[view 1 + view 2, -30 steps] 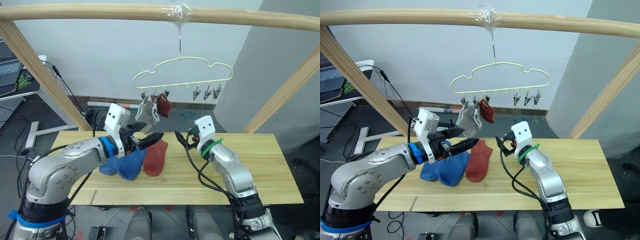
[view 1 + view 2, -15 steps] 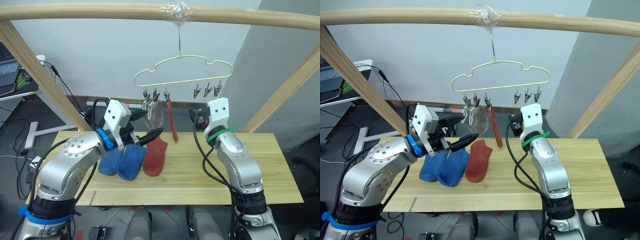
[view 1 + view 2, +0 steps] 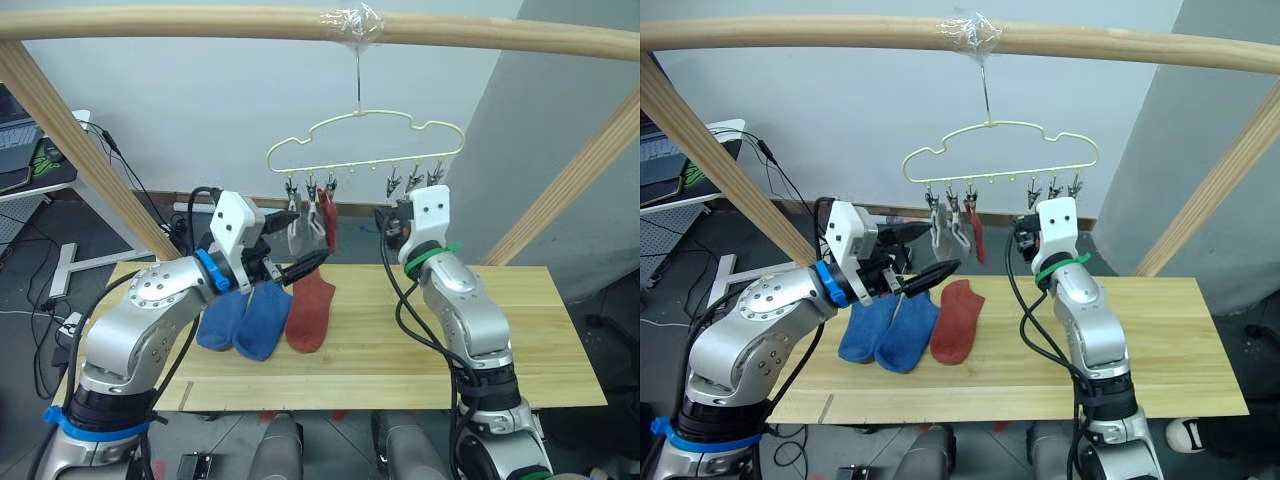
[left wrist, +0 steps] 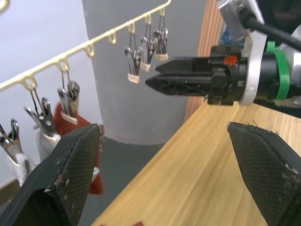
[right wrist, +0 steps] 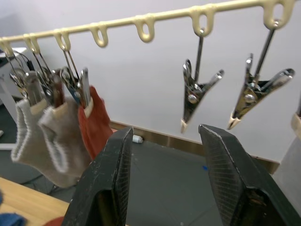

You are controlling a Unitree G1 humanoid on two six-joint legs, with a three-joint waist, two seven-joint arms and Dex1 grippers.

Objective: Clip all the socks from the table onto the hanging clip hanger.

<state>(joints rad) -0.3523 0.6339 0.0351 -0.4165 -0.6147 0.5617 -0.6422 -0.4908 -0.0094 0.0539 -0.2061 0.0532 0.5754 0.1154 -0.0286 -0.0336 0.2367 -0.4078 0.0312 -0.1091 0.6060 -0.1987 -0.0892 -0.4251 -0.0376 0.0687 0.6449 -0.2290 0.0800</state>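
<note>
The left gripper (image 3: 935, 262) hangs over the table (image 3: 1160, 350) with its fingers spread wide and nothing between them, tips pointing toward the hanger. The right gripper (image 5: 164, 155) is raised beside the hanger's right half, its jaws parted and empty, aimed at the bare clips (image 5: 194, 96).

On the table below the left gripper lie 3 socks side by side: 2 blue socks (image 3: 890, 328) overlapping each other, and 1 red sock (image 3: 956, 320) just beside them toward the right arm.

Above and behind, the hanger (image 3: 1000, 160) hooks onto a wooden pole (image 3: 790, 32). At its left end, 2 grey socks (image 5: 44, 134) and 1 red hanging sock (image 5: 95, 122) are clipped close together. Other clips along the right part of the row carry nothing.
</note>
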